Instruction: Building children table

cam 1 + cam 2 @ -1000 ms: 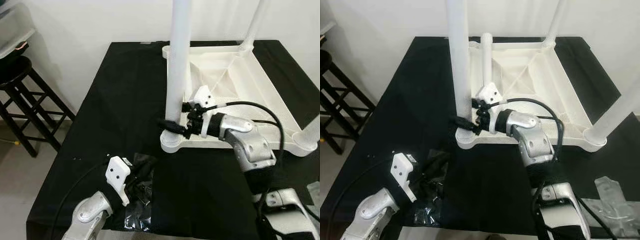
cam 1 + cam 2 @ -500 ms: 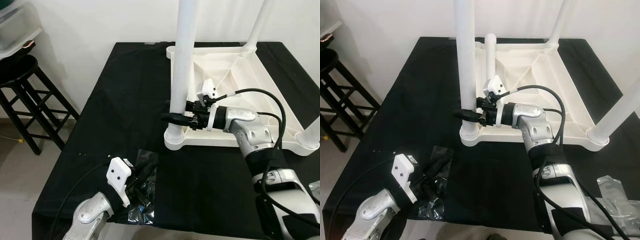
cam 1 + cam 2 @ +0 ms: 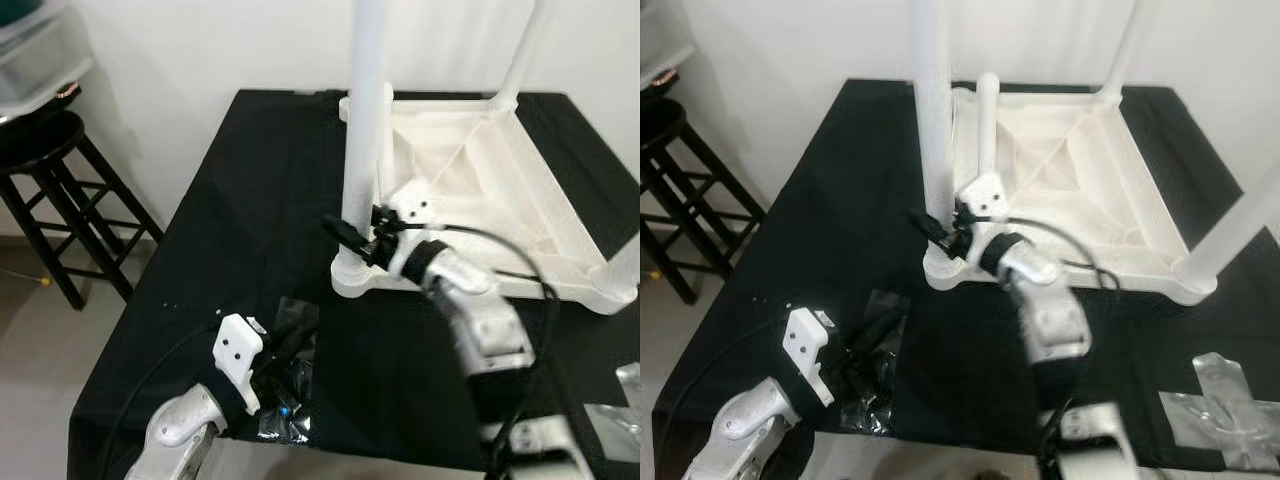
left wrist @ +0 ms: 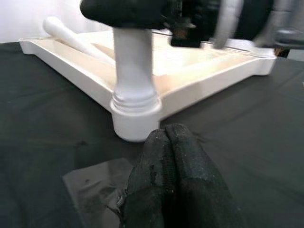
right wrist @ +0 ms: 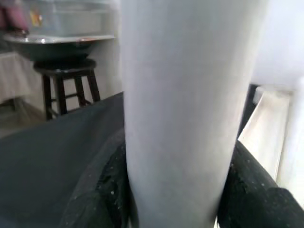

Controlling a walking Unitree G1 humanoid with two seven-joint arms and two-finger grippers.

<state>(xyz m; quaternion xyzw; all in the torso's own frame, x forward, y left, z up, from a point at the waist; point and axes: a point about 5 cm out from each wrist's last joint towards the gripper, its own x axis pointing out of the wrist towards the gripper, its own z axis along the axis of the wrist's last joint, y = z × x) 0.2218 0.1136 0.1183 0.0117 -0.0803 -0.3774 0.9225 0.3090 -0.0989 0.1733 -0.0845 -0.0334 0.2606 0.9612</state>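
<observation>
A white children's table (image 3: pixel 560 215) lies upside down on a black-covered tabletop, with its legs pointing up. My right gripper (image 3: pixel 347 232) is shut on the near-left leg (image 3: pixel 364 130) just above its socket. In the right wrist view the leg (image 5: pixel 185 104) sits between both black fingers (image 5: pixel 107 190). Another white leg (image 3: pixel 986 120) lies inside the upturned top along its left rim. My left gripper (image 3: pixel 282 372) rests at the front left on a crumpled clear plastic bag (image 3: pixel 297 318). Its fingers (image 4: pixel 166 156) are pressed together.
A black wooden stool (image 3: pixel 50 160) carrying a clear bin (image 3: pixel 40 50) stands left of the table. Two more legs rise at the far right (image 3: pixel 522 50) and near right (image 3: pixel 625 268). Another plastic bag (image 3: pixel 1220 400) lies at the front right corner. A white wall runs behind.
The view has shifted a little. My right forearm has swung so that it reaches the leg from lower down, with the gripper still on the leg. The left gripper stays on the bag.
</observation>
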